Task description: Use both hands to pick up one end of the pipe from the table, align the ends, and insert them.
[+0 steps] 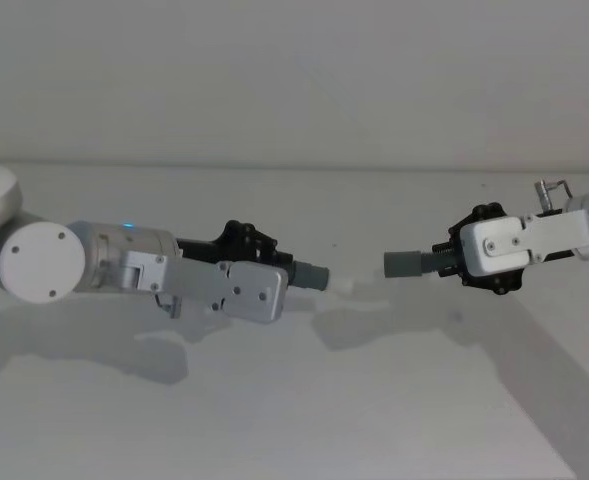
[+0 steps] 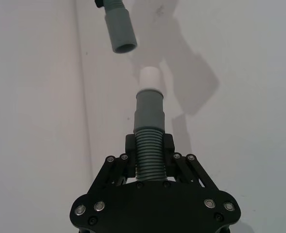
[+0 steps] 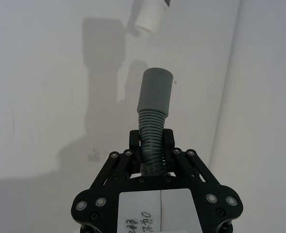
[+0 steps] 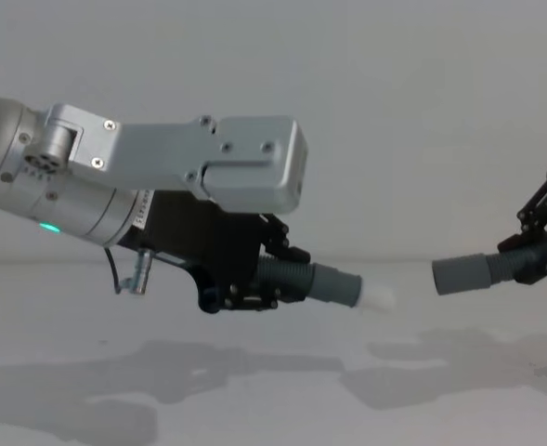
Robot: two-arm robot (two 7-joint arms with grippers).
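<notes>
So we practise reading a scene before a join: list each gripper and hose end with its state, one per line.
Left gripper: shut on the white-tipped hose.
Right gripper: shut on the plain-cuffed hose.
White tip: uninserted, facing the grey cuff across a gap.
Grey cuff: empty, off the table.

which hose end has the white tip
The one in the left tool: a white tip pokes from its grey cuff. The cuff in the right tool is plain grey.

Head above, chest low; table point(image 1: 424, 420) shared
</notes>
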